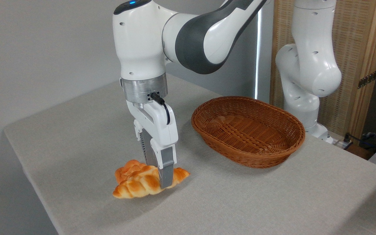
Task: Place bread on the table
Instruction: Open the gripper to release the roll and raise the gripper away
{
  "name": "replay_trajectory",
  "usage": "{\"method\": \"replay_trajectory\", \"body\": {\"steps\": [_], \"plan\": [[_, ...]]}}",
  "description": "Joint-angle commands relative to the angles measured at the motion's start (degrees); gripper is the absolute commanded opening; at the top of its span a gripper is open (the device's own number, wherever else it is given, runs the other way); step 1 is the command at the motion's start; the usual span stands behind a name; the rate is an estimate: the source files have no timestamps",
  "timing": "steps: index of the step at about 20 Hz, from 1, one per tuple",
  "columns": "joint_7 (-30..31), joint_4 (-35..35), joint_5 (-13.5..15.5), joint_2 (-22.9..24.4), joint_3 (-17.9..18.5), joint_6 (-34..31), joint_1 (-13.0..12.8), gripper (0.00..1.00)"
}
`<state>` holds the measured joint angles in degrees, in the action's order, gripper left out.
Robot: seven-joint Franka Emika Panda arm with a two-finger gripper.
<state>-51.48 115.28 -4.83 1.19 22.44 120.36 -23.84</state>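
The bread (139, 186), a long braided golden-orange loaf, is at the front left of the table (246, 205). My gripper (162, 181) comes straight down and is opening around it near its right end. The near grey finger (166, 169) crosses the front of the loaf; the far finger is hidden behind it. The loaf's left tip is above the cloth and its right tip sits a little higher. A small round knotted bun (127, 168) lies just behind the loaf, touching or nearly touching it.
An oval brown wicker basket (273, 163) with nothing in it stands to the right of the gripper. The arm's white base (305, 81) rises behind the basket. The table's left edge (28, 169) runs close to the bread. Cables lie at the far right.
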Motion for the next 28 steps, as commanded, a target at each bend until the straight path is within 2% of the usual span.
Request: {"method": "replay_trajectory", "body": {"steps": [1, 7, 10, 13, 16, 18, 19, 21, 22, 23, 28], "plan": [[-0.2, -0.7, -0.5, -0.2, 0.4, 0.5, -0.6, 1.00], [0.7, -1.2, 0.3, 0.0, 0.4, 0.4, -0.6, 1.00], [6.8, -5.0, 0.3, 0.0, 0.1, -1.0, -0.6, 1.00], [13.0, -11.4, 0.3, -0.1, -2.3, -7.7, -0.1, 1.00], [16.0, -17.0, 0.6, -0.1, -4.6, -18.8, 0.0, 1.00], [18.4, -20.9, 3.3, -0.2, -6.2, -25.1, 0.3, 1.00], [18.9, -22.5, 5.6, -0.2, -7.1, -27.5, 1.9, 1.00], [18.8, -24.9, 8.9, -0.1, -13.0, -30.7, 8.5, 1.00], [18.6, -26.0, 9.1, -0.1, -15.5, -31.6, 11.3, 1.00], [18.4, -26.7, 9.0, -0.1, -16.9, -32.5, 12.7, 1.00], [16.8, -27.2, 8.3, 0.0, -17.1, -34.4, 12.9, 1.00]]}}
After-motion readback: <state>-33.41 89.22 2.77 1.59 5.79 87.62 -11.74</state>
